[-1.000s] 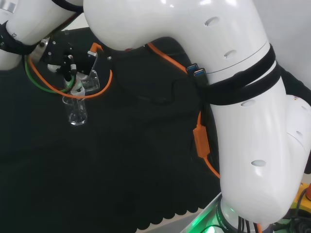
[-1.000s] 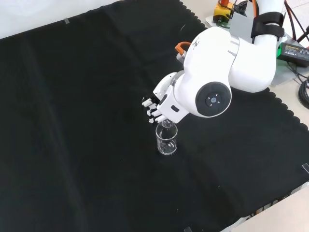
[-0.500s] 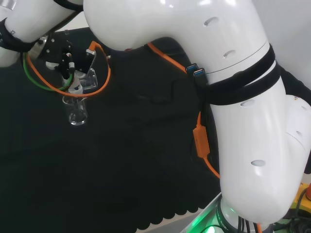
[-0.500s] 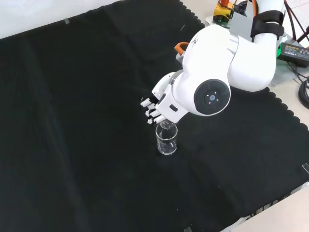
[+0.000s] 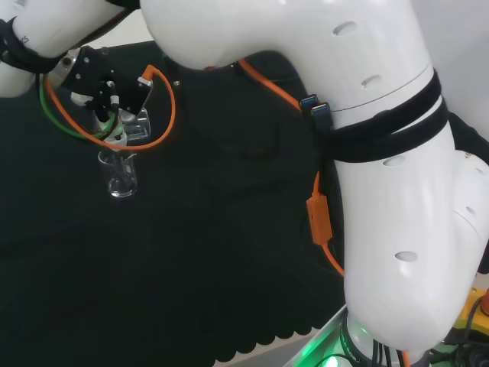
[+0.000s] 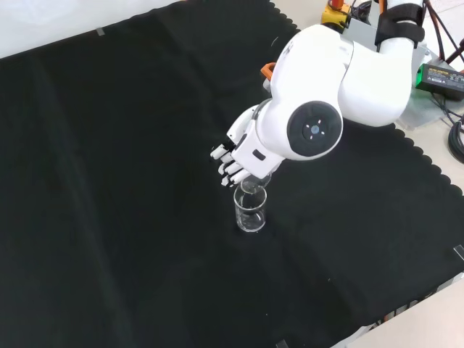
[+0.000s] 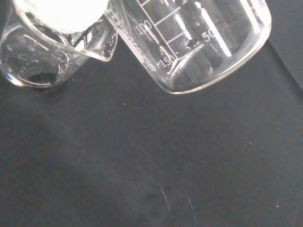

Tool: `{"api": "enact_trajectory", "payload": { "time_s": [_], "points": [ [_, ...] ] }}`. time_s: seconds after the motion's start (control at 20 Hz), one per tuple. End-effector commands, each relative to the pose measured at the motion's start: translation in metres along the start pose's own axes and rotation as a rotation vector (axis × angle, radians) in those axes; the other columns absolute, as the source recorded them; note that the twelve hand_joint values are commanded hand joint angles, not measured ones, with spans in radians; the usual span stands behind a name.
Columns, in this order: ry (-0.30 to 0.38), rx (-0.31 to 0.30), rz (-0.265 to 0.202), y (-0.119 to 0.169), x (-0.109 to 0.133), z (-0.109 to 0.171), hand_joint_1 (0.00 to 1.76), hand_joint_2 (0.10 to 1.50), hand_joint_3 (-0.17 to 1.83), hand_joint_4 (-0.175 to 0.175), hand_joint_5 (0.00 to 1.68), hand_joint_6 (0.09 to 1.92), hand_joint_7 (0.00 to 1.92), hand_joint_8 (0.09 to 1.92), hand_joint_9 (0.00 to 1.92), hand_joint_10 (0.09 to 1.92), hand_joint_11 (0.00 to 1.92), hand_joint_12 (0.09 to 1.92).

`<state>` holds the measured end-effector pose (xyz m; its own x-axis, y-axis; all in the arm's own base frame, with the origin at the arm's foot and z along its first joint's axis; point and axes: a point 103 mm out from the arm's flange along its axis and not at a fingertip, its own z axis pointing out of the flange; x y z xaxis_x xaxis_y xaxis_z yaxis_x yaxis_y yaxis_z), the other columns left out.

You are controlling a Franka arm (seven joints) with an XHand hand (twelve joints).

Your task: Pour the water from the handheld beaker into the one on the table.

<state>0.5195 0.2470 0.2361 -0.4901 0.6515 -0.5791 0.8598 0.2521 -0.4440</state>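
In the head view, the hand (image 5: 103, 84) hung over the table beaker (image 5: 120, 173), which stood upright on the black cloth (image 5: 191, 267). In the front view, its fingers (image 6: 229, 168) curled around the tilted handheld beaker (image 6: 253, 185) just above it. In the wrist view, both beakers lay close together
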Motion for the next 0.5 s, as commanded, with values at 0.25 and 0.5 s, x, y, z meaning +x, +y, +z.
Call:
{"api": "enact_trajectory", "payload": {
  "time_s": [0.25, 0.5],
  "points": [
    [0.168, -0.085, 0.017, -0.004, -0.017, 0.011, 1.25, 1.19, -0.17, -0.123, 0.86, 1.15, 1.12, 1.0, 1.14, 1.1, 0.96, 0.91],
    [0.251, -0.141, 0.009, -0.002, -0.027, 0.019, 1.25, 1.19, -0.17, -0.124, 0.86, 1.15, 1.12, 1.0, 1.13, 1.1, 0.96, 0.91]
  ]
}}
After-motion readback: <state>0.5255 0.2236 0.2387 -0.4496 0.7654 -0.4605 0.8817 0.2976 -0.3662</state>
